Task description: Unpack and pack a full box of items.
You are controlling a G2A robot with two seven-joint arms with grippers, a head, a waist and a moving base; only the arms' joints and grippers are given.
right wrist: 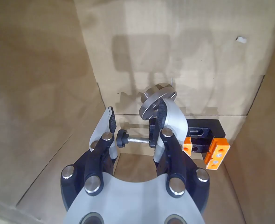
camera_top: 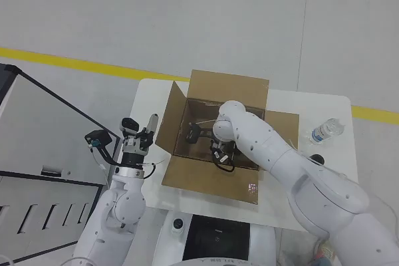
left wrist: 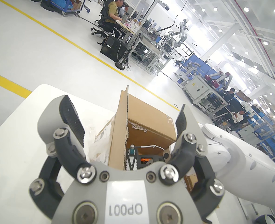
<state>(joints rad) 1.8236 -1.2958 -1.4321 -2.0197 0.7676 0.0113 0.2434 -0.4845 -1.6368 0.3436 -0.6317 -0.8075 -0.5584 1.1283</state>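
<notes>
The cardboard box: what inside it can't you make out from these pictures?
- Top view: the right arm covers most of the box floor, so the contents there are hidden.
- Right wrist view: a finger of the right pincer covers part of the metal disc and black clamp; whether it touches the disc is unclear.
- Left wrist view: a raised flap and the left pincer block nearly all of the inside.
</notes>
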